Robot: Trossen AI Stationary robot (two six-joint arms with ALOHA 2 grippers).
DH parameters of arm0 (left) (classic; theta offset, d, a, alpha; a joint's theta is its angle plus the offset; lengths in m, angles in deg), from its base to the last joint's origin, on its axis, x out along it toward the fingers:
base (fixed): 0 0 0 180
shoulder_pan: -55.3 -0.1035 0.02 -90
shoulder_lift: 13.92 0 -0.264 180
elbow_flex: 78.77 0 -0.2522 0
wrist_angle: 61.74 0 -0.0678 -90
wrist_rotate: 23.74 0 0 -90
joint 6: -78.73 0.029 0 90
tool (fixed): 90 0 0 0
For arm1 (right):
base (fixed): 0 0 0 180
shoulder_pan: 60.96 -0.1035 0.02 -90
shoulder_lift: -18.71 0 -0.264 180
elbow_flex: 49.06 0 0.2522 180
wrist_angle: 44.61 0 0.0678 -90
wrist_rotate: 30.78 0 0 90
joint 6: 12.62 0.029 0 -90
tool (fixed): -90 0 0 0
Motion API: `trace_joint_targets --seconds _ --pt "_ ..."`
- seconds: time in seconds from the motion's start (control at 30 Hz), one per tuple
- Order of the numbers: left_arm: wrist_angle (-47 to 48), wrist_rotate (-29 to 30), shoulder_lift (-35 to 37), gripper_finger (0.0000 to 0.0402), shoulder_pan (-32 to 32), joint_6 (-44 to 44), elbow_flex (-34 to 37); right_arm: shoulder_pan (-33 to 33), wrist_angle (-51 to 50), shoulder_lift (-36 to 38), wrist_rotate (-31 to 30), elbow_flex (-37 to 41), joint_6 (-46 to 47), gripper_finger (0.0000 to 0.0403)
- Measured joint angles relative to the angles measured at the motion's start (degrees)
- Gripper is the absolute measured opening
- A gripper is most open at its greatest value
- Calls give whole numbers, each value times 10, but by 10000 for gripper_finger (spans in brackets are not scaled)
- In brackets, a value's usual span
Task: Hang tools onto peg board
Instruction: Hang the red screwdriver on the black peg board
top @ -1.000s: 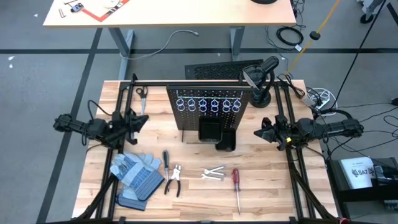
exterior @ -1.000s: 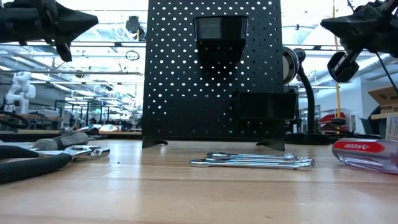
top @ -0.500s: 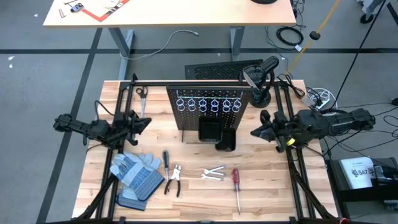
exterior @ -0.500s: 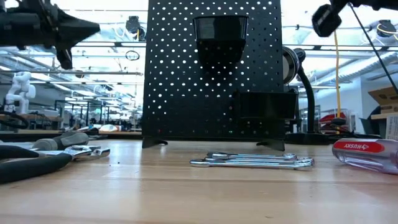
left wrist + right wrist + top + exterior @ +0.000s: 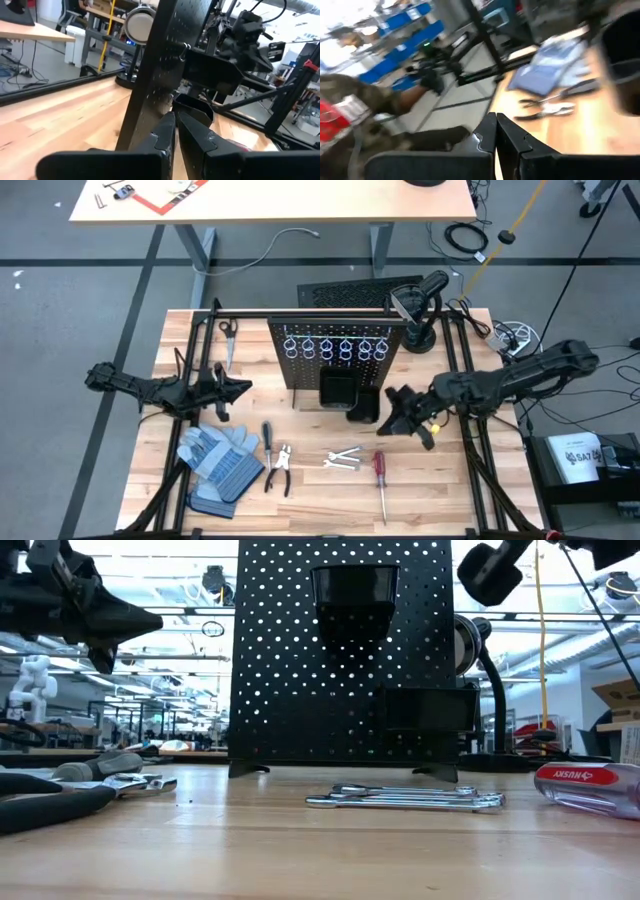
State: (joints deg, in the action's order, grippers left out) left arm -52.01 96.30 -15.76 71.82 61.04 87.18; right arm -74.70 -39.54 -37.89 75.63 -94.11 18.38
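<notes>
Surface: butcher-block table (image 5: 420, 495) framed by black rails, with grey workshop floor around it.
Right gripper (image 5: 400, 402): jaws together and empty, hovering above the table; closed fingers (image 5: 492, 132) fill the near edge of the right wrist view.
Closest to right jaws: the black bin (image 5: 340, 391) at the foot of the peg board (image 5: 336, 348) is just beside them, and the red-handled screwdriver (image 5: 379, 468) lies near, toward the front edge.
Further from right jaws: silver wrenches (image 5: 343, 459) in a loose pile, then pliers (image 5: 280, 468), then a grey-handled screwdriver (image 5: 267, 436) beside the blue-grey work gloves (image 5: 220, 460).
Left gripper (image 5: 236, 390): jaws nearly together, holding nothing, raised off the table and pointing at the peg board's edge.
Closest to left jaws: the gloves below and the upright peg board ahead.
Rings: a row of silver rings (image 5: 335, 348) stands empty, so no tool is hung yet.
Why so placed: tools lie flat and spread apart, probably so each can be picked singly; the board stands upright behind them to receive them.
Poor view: the right wrist picture is blurred, so which tool that arm is aiming at cannot be told.
Step judged: approach, before any pick.
</notes>
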Motion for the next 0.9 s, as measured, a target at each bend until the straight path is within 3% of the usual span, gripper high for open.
trace_joint_targets --seconds 0.1,0.3,0.53,0.67,0.9 --pt "-2 2 0 31 -1 5 0 -13 -1 -31 30 0 50 0" --pt "-25 36 0 31 -5 16 0 -86 -44 -74 -10 0 109 10" --pt "-33 77 0 31 -4 17 0 -148 -182 -89 -111 0 177 79" --pt "-31 81 0 31 -4 17 0 -162 -212 -104 -161 0 217 124" --pt "-26 81 0 31 -4 17 0 -163 -224 -161 -182 0 282 172"
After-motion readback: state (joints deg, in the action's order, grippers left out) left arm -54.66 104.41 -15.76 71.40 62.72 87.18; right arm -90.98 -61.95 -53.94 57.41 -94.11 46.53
